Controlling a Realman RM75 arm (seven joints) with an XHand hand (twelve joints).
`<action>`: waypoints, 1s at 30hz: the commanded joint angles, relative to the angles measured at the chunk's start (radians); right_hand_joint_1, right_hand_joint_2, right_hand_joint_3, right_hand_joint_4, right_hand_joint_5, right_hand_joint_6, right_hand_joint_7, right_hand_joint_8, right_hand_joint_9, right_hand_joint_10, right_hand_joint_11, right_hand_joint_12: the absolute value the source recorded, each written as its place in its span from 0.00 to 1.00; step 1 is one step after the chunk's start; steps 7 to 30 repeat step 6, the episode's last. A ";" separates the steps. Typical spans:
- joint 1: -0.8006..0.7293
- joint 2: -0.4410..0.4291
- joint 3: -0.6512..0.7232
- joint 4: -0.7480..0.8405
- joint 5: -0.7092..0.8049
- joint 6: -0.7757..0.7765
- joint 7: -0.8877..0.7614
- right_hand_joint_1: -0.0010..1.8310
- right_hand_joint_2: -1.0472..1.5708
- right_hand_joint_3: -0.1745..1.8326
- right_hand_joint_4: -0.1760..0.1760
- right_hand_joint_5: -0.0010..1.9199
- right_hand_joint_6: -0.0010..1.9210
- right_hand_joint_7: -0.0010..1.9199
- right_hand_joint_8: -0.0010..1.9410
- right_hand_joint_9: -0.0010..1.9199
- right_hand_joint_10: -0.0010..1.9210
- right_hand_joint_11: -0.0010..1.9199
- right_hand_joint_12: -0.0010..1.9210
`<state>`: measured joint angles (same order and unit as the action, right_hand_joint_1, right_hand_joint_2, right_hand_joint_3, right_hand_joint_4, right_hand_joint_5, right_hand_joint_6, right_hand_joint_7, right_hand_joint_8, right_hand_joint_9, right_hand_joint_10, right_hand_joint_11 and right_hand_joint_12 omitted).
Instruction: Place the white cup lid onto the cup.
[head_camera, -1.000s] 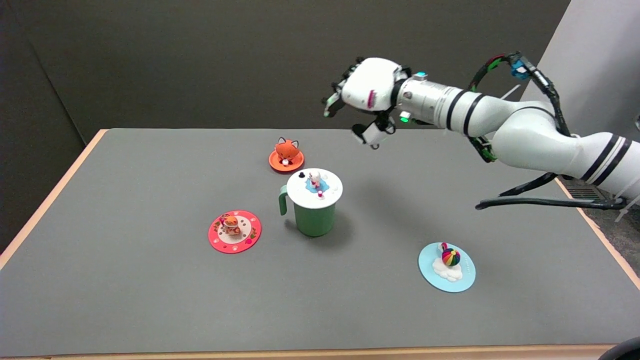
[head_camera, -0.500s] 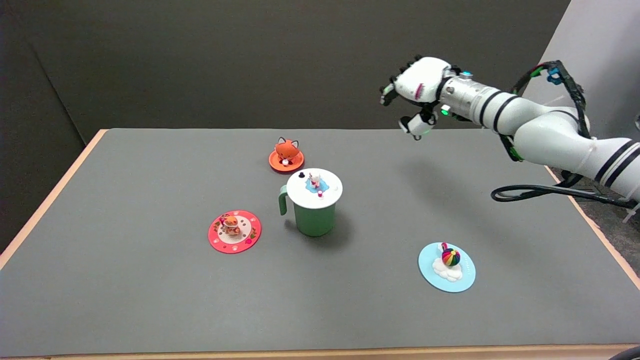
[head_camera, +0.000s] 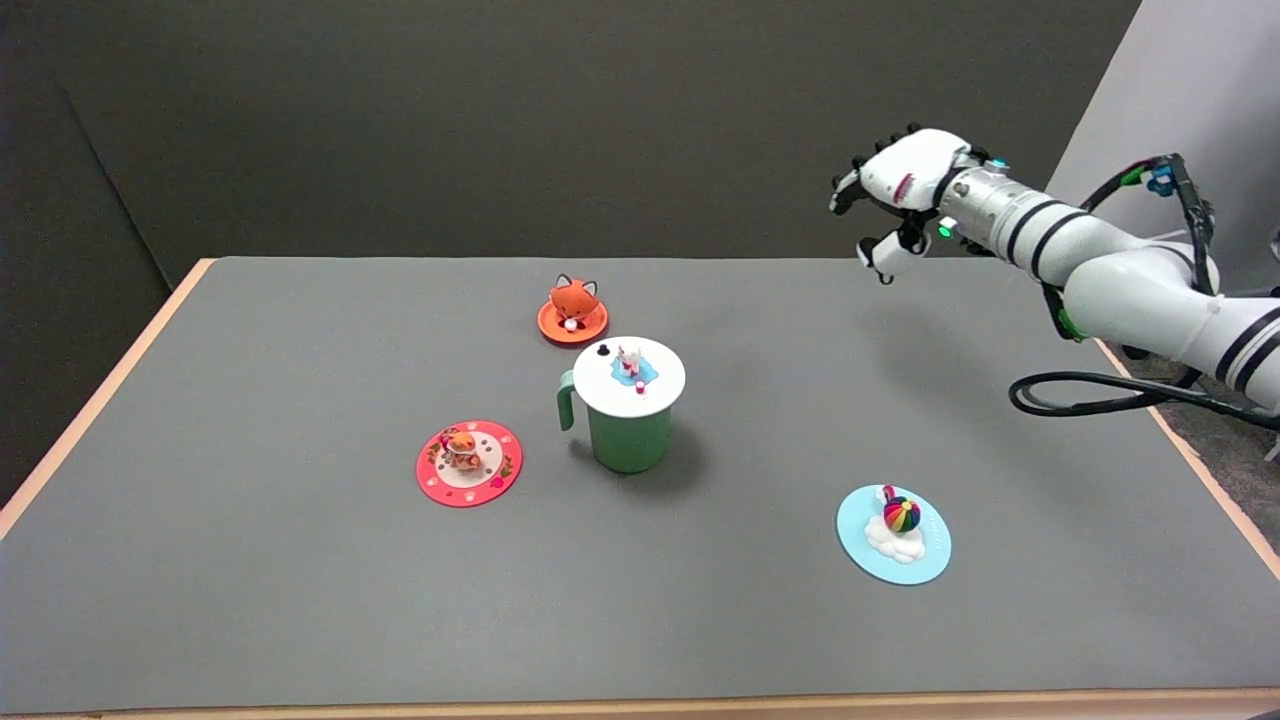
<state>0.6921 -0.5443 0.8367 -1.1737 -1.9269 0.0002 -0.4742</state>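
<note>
White cup lid (head_camera: 632, 376) sits flat on top of the green cup (head_camera: 627, 436), covering its mouth, with a small white figure on a blue patch at its middle and a black dot near its far rim. The cup stands upright near the middle of the grey table (head_camera: 300, 600), its handle turned toward the table's left edge.

The right hand (head_camera: 893, 190) hangs in the air above the table's far right corner, well apart from the cup and touching nothing. Its palm faces down, its fingers are loosely curled and set apart from one another, the thumb hangs lower, and nothing is between them. The white arm runs back from it to the right edge of the picture, with a black cable (head_camera: 1110, 392) looping beside it past the table's right edge.

An orange lid with a fox figure (head_camera: 573, 310) lies just beyond the cup toward the far edge. A red lid with a small figure (head_camera: 469, 462) lies flat to the cup's left, nearer the near edge. A light blue lid with a rainbow ball on a white cloud (head_camera: 894, 533) lies toward the near right, well apart from the cup.
</note>
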 joint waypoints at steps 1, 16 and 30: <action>-0.069 0.011 0.039 0.086 0.057 0.074 0.000 0.43 0.66 0.60 0.87 0.33 0.11 0.34 0.09 0.39 0.11 0.30 0.43; -0.069 0.011 0.044 0.079 0.057 0.073 0.000 0.44 0.67 0.57 0.87 0.33 0.10 0.34 0.10 0.39 0.11 0.30 0.44; -0.069 0.011 0.044 0.079 0.057 0.073 0.000 0.44 0.67 0.57 0.87 0.33 0.10 0.34 0.10 0.39 0.11 0.30 0.44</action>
